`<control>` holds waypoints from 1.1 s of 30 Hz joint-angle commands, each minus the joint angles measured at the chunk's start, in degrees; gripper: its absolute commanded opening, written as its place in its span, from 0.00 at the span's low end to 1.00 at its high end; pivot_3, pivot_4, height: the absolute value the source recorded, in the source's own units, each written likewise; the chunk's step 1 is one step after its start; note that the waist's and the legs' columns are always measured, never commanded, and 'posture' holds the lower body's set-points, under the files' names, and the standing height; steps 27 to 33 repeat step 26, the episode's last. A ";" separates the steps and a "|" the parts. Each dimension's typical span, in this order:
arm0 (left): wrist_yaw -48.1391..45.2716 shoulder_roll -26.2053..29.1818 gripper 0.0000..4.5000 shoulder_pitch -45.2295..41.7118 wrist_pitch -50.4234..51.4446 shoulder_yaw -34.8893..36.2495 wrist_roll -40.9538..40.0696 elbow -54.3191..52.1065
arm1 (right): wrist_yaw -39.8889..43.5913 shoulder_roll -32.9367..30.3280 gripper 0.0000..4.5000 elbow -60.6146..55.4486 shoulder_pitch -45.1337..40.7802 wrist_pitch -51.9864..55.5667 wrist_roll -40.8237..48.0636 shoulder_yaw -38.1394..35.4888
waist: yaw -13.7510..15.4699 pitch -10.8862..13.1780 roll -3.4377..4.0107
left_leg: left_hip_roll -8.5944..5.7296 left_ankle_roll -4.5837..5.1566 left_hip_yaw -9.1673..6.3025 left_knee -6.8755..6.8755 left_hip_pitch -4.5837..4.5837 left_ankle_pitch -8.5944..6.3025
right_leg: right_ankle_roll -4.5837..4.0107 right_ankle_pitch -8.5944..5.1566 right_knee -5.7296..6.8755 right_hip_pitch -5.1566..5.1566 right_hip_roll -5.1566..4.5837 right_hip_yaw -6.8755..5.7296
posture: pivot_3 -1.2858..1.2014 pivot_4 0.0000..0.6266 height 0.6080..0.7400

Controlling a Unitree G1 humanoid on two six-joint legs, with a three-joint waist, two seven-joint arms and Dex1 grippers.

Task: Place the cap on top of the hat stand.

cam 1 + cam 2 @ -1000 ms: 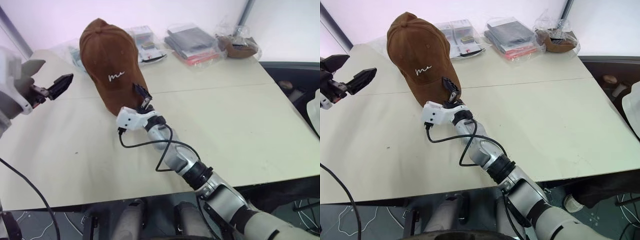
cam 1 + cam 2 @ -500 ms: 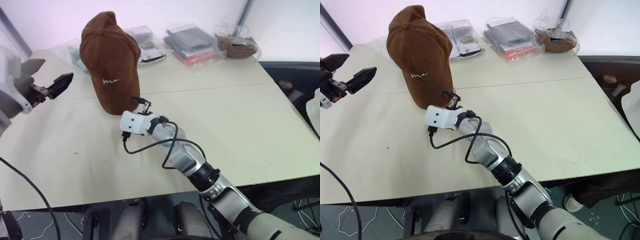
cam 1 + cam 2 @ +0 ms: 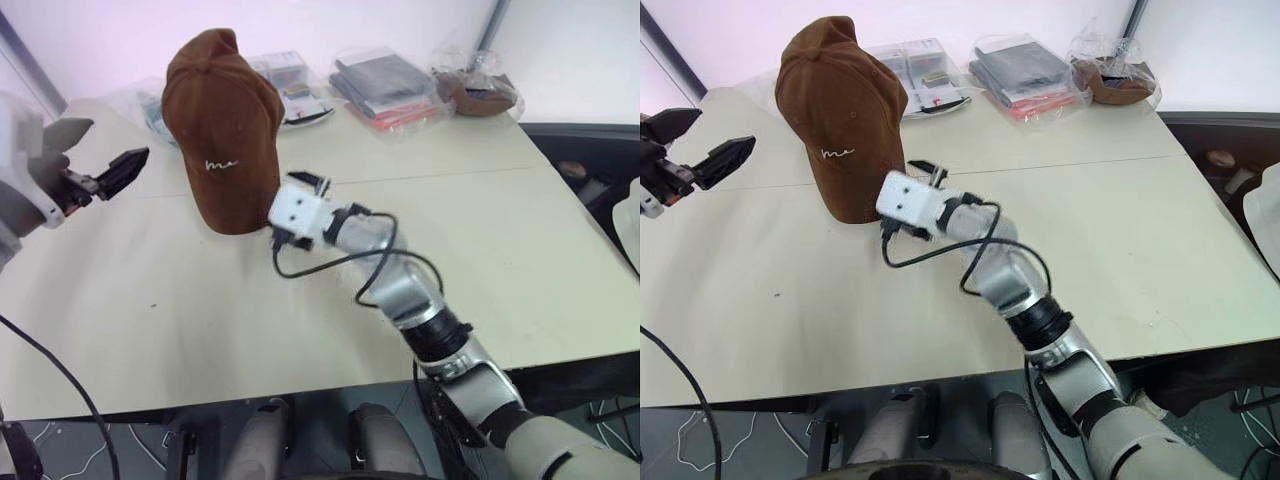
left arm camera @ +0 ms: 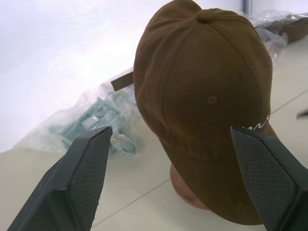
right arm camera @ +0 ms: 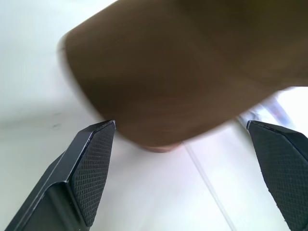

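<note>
most of hat stand (image 4: 185, 185) hidden under cap (image 3: 222, 130); both claws (image 3: 96, 178) (image 3: 305, 183) open, empty

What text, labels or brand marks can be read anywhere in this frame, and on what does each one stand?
"me", as far as it can be made out: small white cursive embroidery on the front of the brown cap, above the brim.
Printed labels on the clear plastic packets at the far side of the table: too small to read.
No other text, number or sign is legible.
</note>
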 commanded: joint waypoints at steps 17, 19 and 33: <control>-11.19 7.25 0.91 3.35 6.80 6.27 -11.30 -2.70 | 26.53 -21.79 0.99 -11.19 -13.11 34.35 49.48 -29.71 | 0.04 0.08 0.10 | 0.01 0.13 0.01 0.00 -0.02 -0.08 | -0.03 -0.02 -0.08 0.29 -0.11 -0.01 | 0.52 0.24 1.00; -12.16 7.57 0.91 4.99 7.50 7.20 -11.83 -3.43 | 25.83 -23.74 0.99 -10.21 -13.68 35.92 51.55 -30.51 | 0.05 0.08 0.10 | 0.01 0.15 0.02 0.01 -0.02 -0.09 | -0.04 -0.02 -0.10 0.31 -0.13 -0.01 | 0.52 0.24 1.00; -13.02 7.71 0.91 7.88 8.25 8.66 -13.11 -4.72 | 23.69 -28.35 0.99 -9.73 -11.55 34.79 54.30 -28.96 | 0.18 0.09 0.12 | 0.01 0.17 0.06 0.01 -0.04 -0.10 | -0.06 -0.03 -0.13 0.30 -0.17 0.00 | 0.52 0.24 1.00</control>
